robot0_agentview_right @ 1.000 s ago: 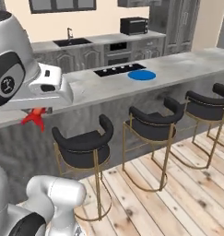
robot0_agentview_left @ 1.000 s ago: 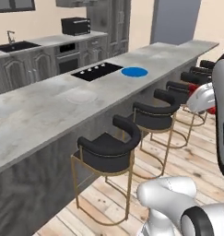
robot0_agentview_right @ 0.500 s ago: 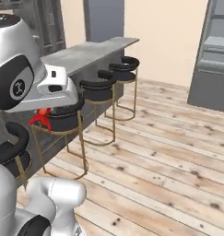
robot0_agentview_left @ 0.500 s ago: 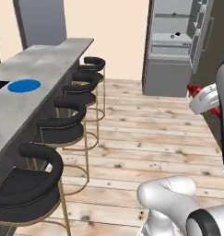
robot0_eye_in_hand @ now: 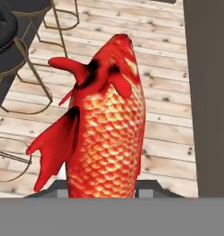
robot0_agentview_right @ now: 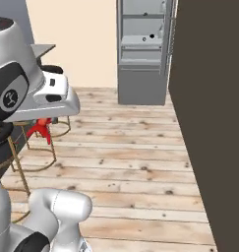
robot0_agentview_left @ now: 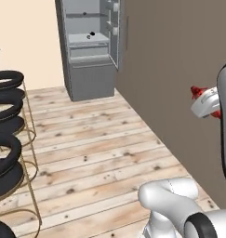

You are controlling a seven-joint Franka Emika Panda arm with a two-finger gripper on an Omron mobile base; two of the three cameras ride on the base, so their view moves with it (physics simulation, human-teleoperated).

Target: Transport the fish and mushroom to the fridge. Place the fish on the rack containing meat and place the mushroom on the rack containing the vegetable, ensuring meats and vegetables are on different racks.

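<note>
claw (robot0_eye_in_hand: 104, 191) clamped tight on the red fish (robot0_eye_in_hand: 104, 133)

a moment ago we faced the long counter; now the fridge (robot0_agentview_left: 89, 46) stands open ahead, well apart. fish rides high over the wood floor (robot0_agentview_right: 135, 147), closer to its shelf.

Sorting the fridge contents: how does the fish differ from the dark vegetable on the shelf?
The fish is bright red with scales and fins; the vegetable is a dark, almost black speck. The fish is carried at the gripper out over the wood floor; the vegetable lies on the white shelf in the open fridge. Both are small food items.
</note>
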